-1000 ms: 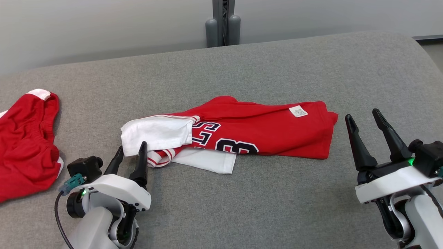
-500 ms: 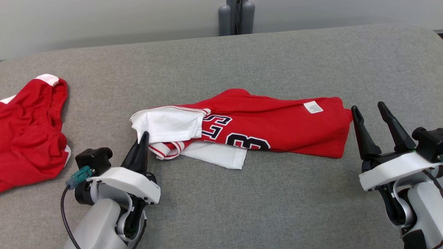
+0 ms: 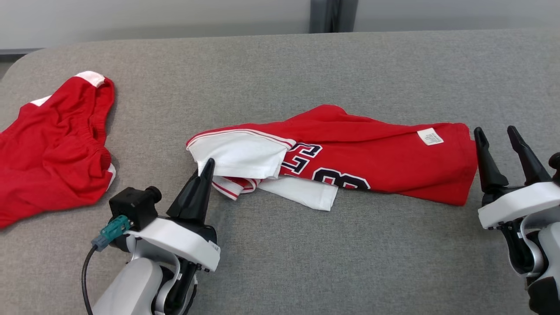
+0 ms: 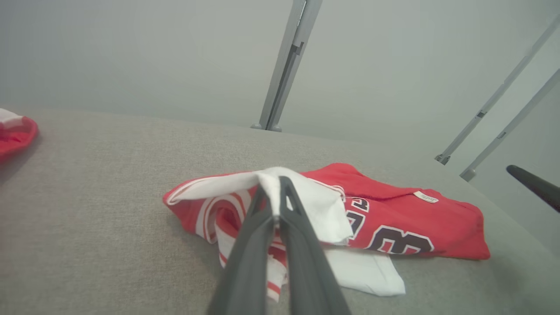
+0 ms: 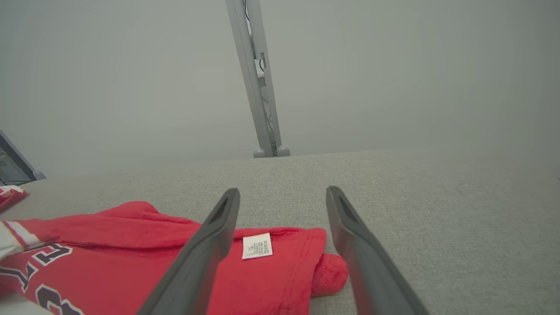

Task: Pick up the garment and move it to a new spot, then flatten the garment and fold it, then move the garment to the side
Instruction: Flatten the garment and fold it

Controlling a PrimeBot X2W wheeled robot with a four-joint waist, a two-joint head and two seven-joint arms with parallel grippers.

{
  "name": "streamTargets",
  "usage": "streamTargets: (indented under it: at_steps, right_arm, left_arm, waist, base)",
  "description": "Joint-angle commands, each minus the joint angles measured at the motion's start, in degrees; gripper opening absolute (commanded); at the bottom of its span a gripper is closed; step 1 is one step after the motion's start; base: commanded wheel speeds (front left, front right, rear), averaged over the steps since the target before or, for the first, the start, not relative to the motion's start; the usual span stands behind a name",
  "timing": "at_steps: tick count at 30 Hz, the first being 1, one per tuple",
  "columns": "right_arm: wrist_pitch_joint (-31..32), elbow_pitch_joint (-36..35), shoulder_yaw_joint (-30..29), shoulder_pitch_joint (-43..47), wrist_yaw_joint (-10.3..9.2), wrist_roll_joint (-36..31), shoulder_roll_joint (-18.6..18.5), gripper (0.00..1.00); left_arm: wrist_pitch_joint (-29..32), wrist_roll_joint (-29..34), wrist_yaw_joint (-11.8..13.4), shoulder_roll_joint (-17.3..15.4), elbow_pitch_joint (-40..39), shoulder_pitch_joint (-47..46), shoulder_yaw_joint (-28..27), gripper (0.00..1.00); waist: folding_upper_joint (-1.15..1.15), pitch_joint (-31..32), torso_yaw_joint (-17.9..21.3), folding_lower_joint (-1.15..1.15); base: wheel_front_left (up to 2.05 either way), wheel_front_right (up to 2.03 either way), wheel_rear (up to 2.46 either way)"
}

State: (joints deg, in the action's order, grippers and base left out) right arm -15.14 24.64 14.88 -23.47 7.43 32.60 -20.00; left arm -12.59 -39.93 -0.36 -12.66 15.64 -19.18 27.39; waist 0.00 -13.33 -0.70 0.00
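The garment (image 3: 385, 162), a red jersey with white sleeves and dark numerals, is lying crumpled across the middle of the grey padded surface (image 3: 306, 262), its length running left to right. The left gripper (image 3: 209, 164) is pinching the white sleeve (image 3: 238, 155) at the garment's near left end, its two fingers pressed together on a raised fold of cloth. The right gripper (image 3: 495, 131) is standing just beside the garment's right hem, fingers spread wide and holding nothing. A white label (image 3: 430, 136) is showing near that hem. Red shorts (image 3: 52, 148) are lying well apart at the left.
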Motion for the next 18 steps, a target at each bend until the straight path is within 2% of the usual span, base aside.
streamTargets:
  at_steps: [1, 10, 11, 18]
  right_arm:
    - [0.00, 1.51, -0.67, -0.99, 0.11, 1.08, -0.60, 1.00]
    - [0.00, 12.80, 2.34, -6.91, 0.12, 9.17, -2.47, 1.00]
    - [0.49, 17.02, 4.86, -10.48, 0.12, 12.23, -3.53, 1.00]
    - [4.19, 24.77, 9.33, -16.93, 0.12, 18.67, -5.16, 1.00]
  left_arm:
    - [0.63, 0.65, 0.77, -1.17, -2.47, 1.42, 0.35, 0.00]
    - [3.94, 1.87, 3.16, -2.99, -11.43, 4.67, 2.08, 0.00]
    - [4.71, 2.27, 3.63, -3.44, -12.85, 4.21, 2.34, 0.00]
    - [5.21, 2.61, 4.01, -3.17, -14.01, 3.33, 2.99, 0.00]
  waist:
    - [0.00, -0.52, -1.11, 0.00]
    - [0.00, -2.79, -4.37, 0.00]
    - [0.00, -4.10, -5.21, 0.00]
    - [0.00, -5.91, -6.85, 0.00]
  base:
    - [0.00, 0.00, 0.00]
    - [0.00, 0.00, 0.00]
    - [0.00, 0.00, 0.00]
    - [0.00, 0.00, 0.00]
